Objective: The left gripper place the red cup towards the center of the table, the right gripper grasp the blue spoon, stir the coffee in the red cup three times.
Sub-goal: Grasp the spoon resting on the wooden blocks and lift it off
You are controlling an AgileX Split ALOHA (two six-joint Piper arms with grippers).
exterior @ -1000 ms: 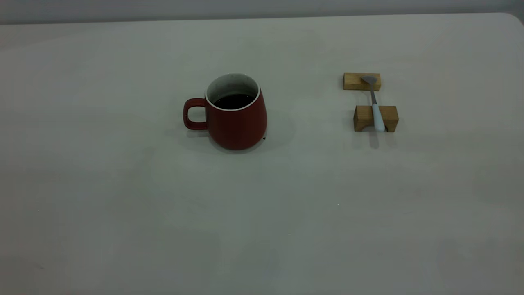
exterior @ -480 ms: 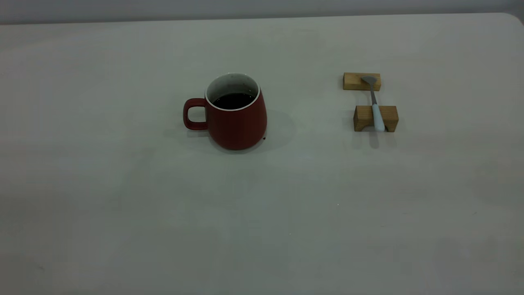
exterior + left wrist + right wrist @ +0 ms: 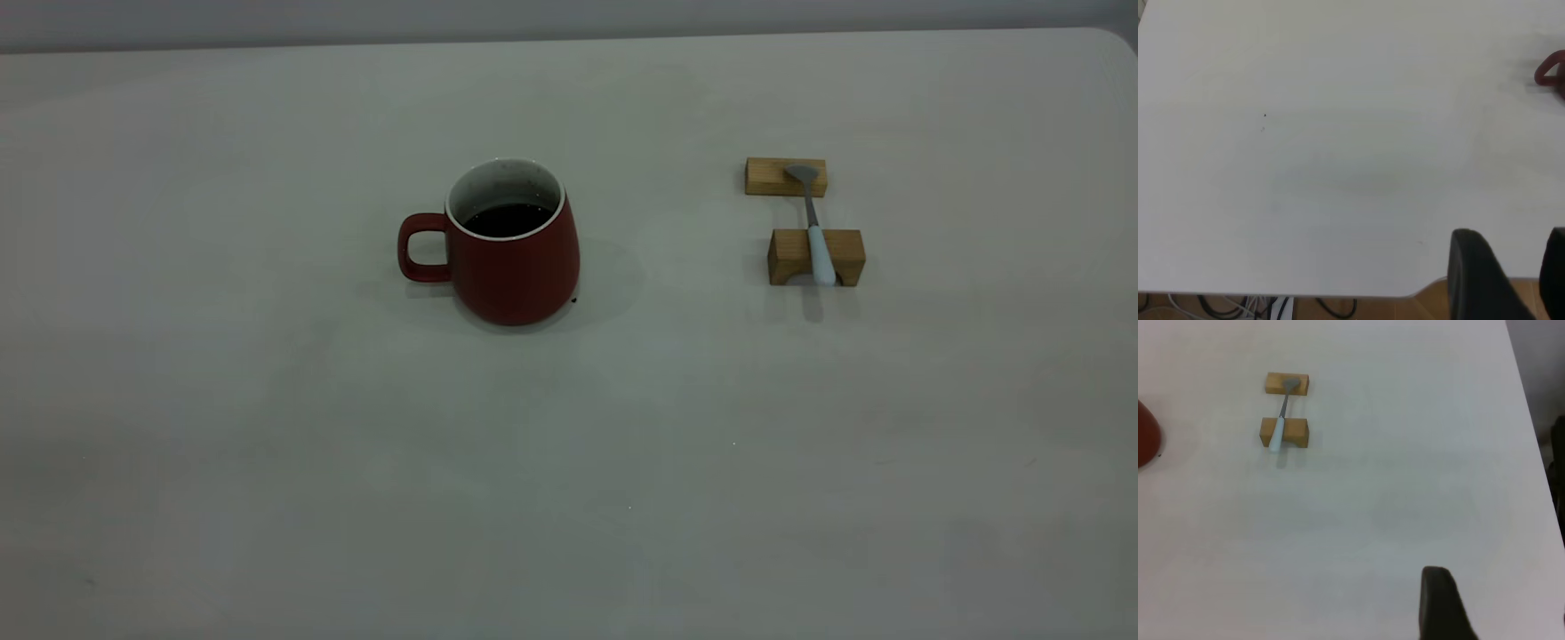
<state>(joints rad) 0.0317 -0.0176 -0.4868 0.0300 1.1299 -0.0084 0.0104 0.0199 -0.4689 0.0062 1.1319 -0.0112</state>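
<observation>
The red cup (image 3: 516, 267) stands upright near the middle of the table (image 3: 569, 462), its handle to the left, with dark coffee (image 3: 508, 219) inside. The blue spoon (image 3: 819, 252) lies across two wooden blocks to the cup's right, bowl on the far block. Neither gripper shows in the exterior view. In the left wrist view the left gripper (image 3: 1511, 235) hangs open over the table's edge, far from the cup handle (image 3: 1550, 70). In the right wrist view the right gripper (image 3: 1498, 587) is open, well away from the spoon (image 3: 1279, 430) and the cup's side (image 3: 1146, 433).
The far wooden block (image 3: 786, 177) and the near arched block (image 3: 816, 257) carry the spoon. A small dark speck (image 3: 573, 300) lies by the cup's base. The table's rounded corner (image 3: 1116, 40) is at the back right. Cables show below the table edge (image 3: 1271, 307).
</observation>
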